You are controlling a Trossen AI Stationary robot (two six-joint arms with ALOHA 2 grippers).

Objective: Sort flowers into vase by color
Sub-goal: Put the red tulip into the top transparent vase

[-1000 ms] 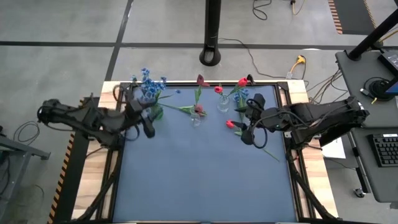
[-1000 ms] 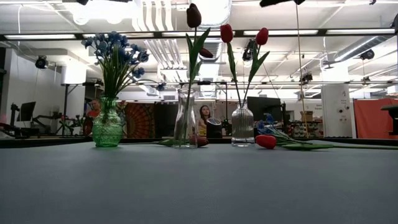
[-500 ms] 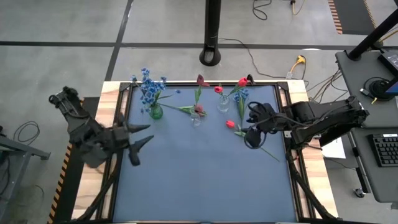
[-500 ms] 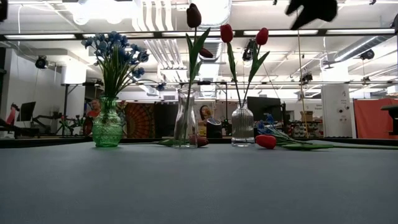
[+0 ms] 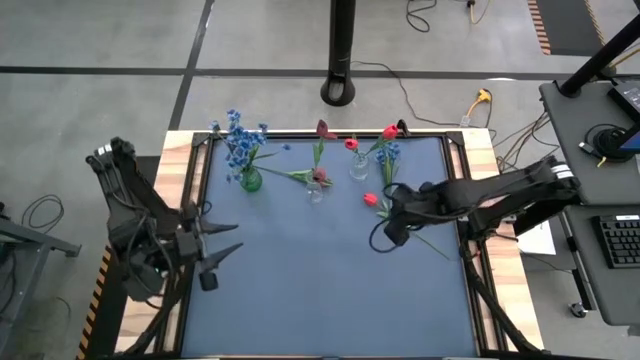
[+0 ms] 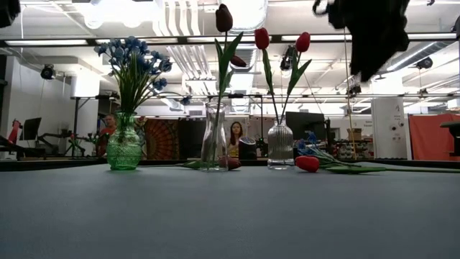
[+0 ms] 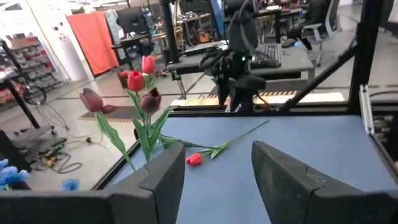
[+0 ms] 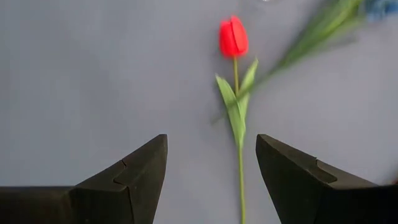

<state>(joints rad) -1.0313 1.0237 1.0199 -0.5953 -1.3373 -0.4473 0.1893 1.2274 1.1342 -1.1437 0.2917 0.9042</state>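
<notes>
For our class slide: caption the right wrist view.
Open right hand above a red tulip lying on the table.

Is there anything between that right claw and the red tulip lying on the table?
Nothing visible. The right gripper hangs open above the loose red tulip, and its wrist view shows only bare mat between the fingers and the stem. A blue flower's stem lies just beside the bud, close but not over it.
</notes>
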